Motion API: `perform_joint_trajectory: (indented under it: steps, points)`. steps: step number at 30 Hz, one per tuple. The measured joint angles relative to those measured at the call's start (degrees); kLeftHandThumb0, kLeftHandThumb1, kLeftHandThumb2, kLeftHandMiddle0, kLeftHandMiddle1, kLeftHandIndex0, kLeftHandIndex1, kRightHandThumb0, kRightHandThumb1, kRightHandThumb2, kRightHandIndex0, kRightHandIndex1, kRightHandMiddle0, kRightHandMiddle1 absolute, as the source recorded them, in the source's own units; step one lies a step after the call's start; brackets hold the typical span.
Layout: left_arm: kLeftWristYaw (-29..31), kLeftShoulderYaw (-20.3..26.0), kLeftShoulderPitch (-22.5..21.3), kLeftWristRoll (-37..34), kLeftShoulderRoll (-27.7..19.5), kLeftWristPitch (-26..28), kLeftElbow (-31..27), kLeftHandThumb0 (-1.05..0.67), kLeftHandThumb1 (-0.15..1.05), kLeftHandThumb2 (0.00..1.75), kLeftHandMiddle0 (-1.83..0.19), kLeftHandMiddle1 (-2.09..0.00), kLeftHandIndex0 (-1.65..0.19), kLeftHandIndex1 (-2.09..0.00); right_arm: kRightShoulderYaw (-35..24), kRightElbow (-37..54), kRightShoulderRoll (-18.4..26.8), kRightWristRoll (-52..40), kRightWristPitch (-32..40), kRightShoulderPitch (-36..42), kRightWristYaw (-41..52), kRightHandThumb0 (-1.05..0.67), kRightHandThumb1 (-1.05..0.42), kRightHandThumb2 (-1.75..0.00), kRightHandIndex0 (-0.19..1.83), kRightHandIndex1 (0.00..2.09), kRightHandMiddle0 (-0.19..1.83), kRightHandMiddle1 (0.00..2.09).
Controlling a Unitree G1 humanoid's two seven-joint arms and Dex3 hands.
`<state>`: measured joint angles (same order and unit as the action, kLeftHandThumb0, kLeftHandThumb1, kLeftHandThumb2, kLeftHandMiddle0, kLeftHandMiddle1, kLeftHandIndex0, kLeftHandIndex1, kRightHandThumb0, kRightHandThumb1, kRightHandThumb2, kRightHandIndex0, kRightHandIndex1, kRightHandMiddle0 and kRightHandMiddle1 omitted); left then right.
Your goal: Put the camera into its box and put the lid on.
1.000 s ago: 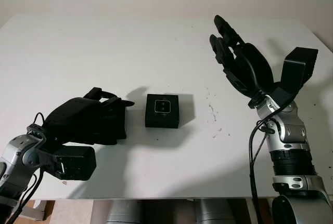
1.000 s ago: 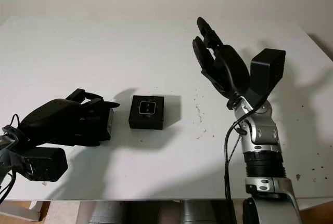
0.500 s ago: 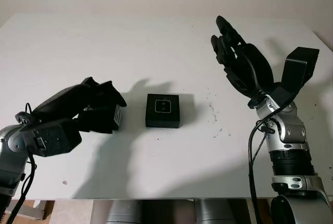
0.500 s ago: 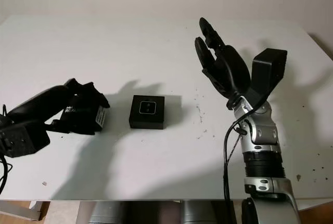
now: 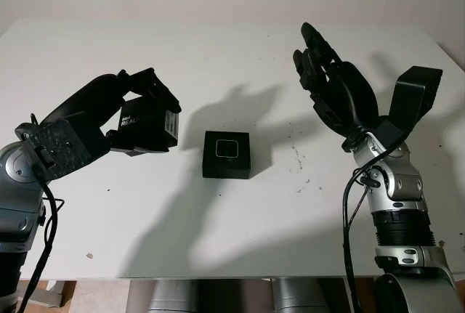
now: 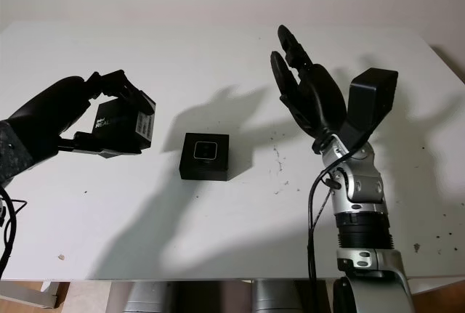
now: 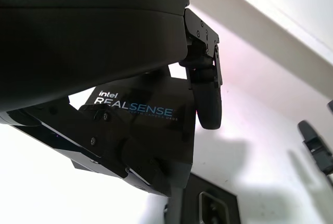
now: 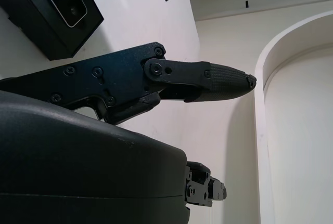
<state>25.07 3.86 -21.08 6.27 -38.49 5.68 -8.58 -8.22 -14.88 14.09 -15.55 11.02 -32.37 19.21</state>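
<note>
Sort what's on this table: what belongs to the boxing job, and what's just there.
Belongs to the job:
- lid, printed RealSense, held above the table by the left hand
- box on the table with the camera in it

Just there:
- right hand, open, raised over the table's right side
- white table
- dark specks right of the box

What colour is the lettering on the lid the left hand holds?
White and blue, with a smaller blue line beneath, on the black lid; clearest in the left wrist view.

Black lid (image 5: 149, 124) with white and blue lettering and a white label, black box (image 5: 227, 155) showing a silvery camera (image 5: 227, 148), all over a white table (image 5: 218, 59).
</note>
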Motion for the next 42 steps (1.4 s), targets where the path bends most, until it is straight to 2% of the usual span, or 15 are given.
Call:
perform_joint_trajectory:
  steps: [3, 9, 17, 23, 29, 32, 42]
  points:
    - [-2.61, -1.58, -1.65, 2.63, 2.56, 2.09, -1.42, -0.06, 0.94, 0.05, -0.45, -1.34, -0.34, -1.46, 0.22, 0.02, -1.16, 0.25, -0.65, 0.27, -1.02, -0.69, -1.05, -0.57, -0.14, 0.04, -0.08, 0.03]
    - [-5.80, -3.85, -4.00, 3.35, 8.84, 4.13, -1.07, -0.04, 0.96, 0.06, -0.39, -1.53, -0.31, -1.58, 0.88, 0.23, -3.16, 1.87, -3.69, 1.30, -2.61, -0.71, -1.05, -0.58, -0.15, 0.04, -0.10, 0.04]
    - [-8.17, -6.74, -4.57, 5.20, 13.85, 5.58, 1.30, -0.06, 0.96, 0.05, -0.38, -1.52, -0.29, -1.58, 0.83, 0.23, -4.18, 2.31, -5.28, 1.36, -3.45, -0.70, -1.05, -0.57, -0.15, 0.05, -0.09, 0.05]
    - [-6.37, -8.53, -4.61, 6.66, 13.91, 9.08, 1.37, -0.05, 0.98, 0.06, -0.36, -1.45, -0.27, -1.51, 0.84, 0.23, -4.29, 2.82, -5.86, 1.37, -4.04, -0.71, -1.05, -0.56, -0.16, 0.05, -0.09, 0.05]
    - [-2.84, -9.91, -5.03, 8.31, 12.45, 12.58, 0.78, -0.03, 0.96, 0.05, -0.43, -1.42, -0.32, -1.46, 0.86, 0.22, -4.31, 3.00, -5.89, 1.37, -4.14, -0.71, -1.05, -0.57, -0.16, 0.05, -0.10, 0.05]
    - [-1.66, -10.36, -5.79, 9.25, 11.40, 12.66, 0.77, -0.02, 0.95, 0.05, -0.48, -1.39, -0.35, -1.44, 0.88, 0.22, -4.40, 3.04, -5.90, 1.37, -4.26, -0.71, -1.05, -0.56, -0.16, 0.05, -0.10, 0.05]
    - [0.04, -11.41, -7.85, 10.29, 11.39, 13.27, 0.96, -0.04, 0.95, 0.05, -0.47, -1.45, -0.39, -1.42, 0.87, 0.18, -4.79, 3.17, -6.83, 1.37, -4.39, -0.71, -1.05, -0.55, -0.16, 0.05, -0.09, 0.06]
